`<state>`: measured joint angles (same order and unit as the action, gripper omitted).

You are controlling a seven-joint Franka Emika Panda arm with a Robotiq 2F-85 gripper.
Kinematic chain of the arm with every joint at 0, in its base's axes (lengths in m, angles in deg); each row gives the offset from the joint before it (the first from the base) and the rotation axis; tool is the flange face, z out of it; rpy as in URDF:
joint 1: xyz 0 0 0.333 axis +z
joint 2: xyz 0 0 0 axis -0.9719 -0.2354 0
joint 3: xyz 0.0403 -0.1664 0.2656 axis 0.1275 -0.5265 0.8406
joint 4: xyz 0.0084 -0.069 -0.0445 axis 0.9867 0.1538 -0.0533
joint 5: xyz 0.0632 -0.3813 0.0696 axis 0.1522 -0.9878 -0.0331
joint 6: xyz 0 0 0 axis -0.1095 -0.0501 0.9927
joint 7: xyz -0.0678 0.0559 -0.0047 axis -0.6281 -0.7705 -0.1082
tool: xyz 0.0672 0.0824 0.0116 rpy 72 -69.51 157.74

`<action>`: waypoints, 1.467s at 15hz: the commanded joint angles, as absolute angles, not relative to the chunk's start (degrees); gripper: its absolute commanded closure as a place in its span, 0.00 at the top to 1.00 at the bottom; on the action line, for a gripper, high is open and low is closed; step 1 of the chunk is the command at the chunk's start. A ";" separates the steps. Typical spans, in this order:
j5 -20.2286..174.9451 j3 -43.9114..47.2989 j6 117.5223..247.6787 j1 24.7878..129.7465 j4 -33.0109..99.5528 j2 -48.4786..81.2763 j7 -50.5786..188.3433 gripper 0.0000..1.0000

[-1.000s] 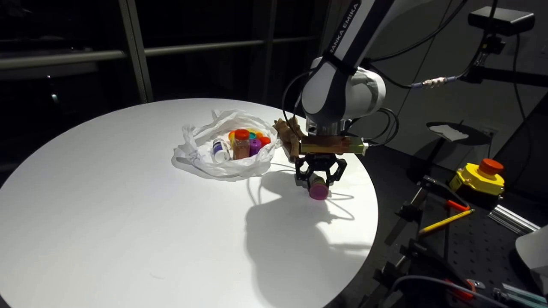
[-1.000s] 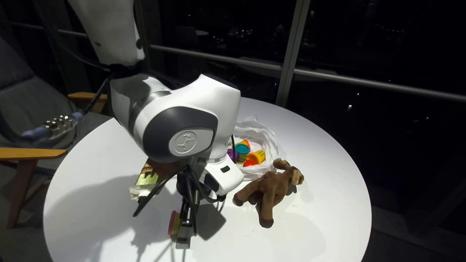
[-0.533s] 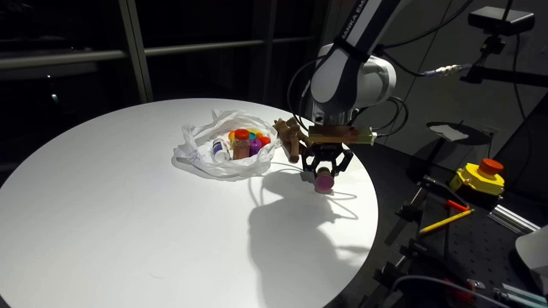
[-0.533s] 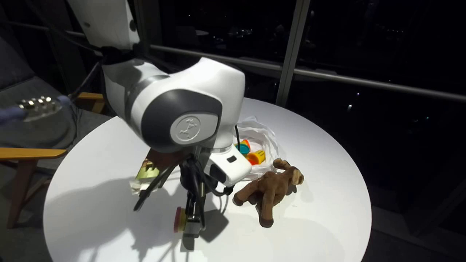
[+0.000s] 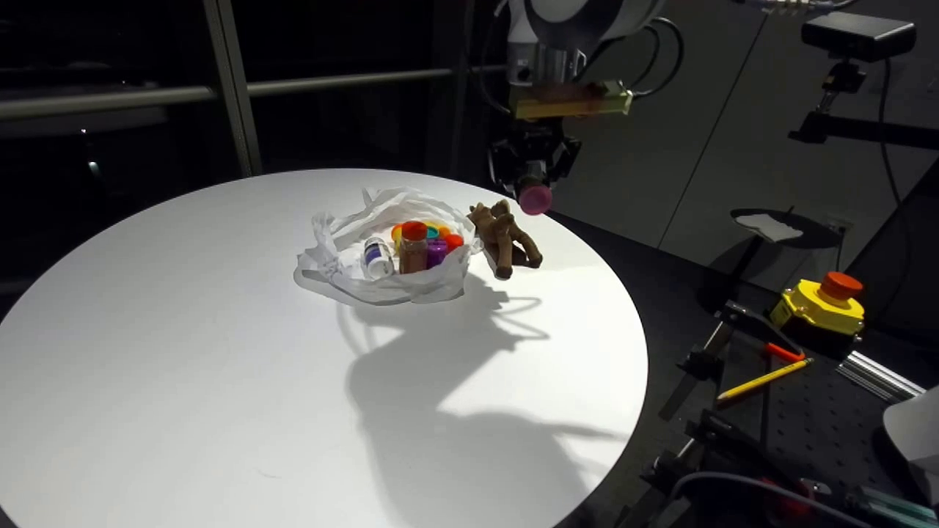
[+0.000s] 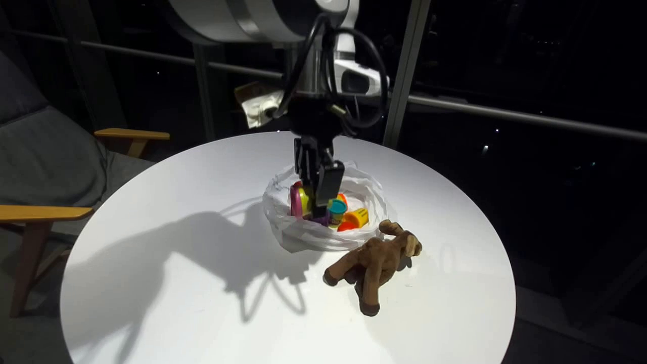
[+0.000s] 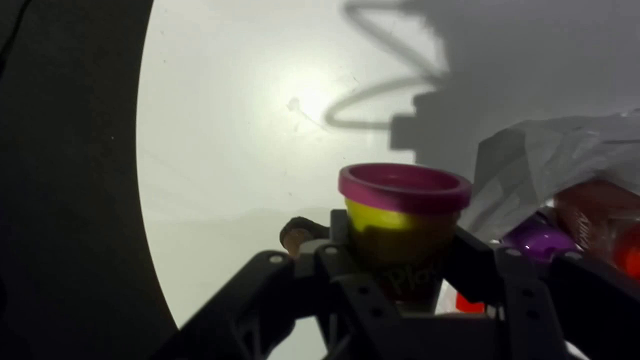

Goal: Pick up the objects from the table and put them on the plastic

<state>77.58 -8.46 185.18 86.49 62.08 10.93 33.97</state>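
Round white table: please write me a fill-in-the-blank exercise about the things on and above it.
The claw holds a tub that is ____ in colour, with a pink lid. Between the jar and the plush animal, only the ____ is in the plastic bag. The plush animal is ____ in colour. This tub does not touch the table; the claw holds it in the ____.
Missing words: yellow; jar; brown; air.
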 commanded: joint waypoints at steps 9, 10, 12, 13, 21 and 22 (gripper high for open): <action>76.38 -0.31 178.10 84.52 27.25 -8.34 41.56 0.20; 76.52 -0.28 177.82 84.40 24.17 -10.83 42.52 0.20; 77.16 -0.01 177.04 84.08 18.50 -15.56 44.55 0.20; 77.45 0.06 176.54 83.94 15.74 -17.99 45.39 0.20; 79.19 1.27 171.45 82.38 -4.18 -32.11 49.87 0.69; 79.39 1.59 170.79 82.16 -5.52 -32.53 50.40 0.73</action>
<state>77.78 0.17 175.10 83.40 4.35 -28.18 47.57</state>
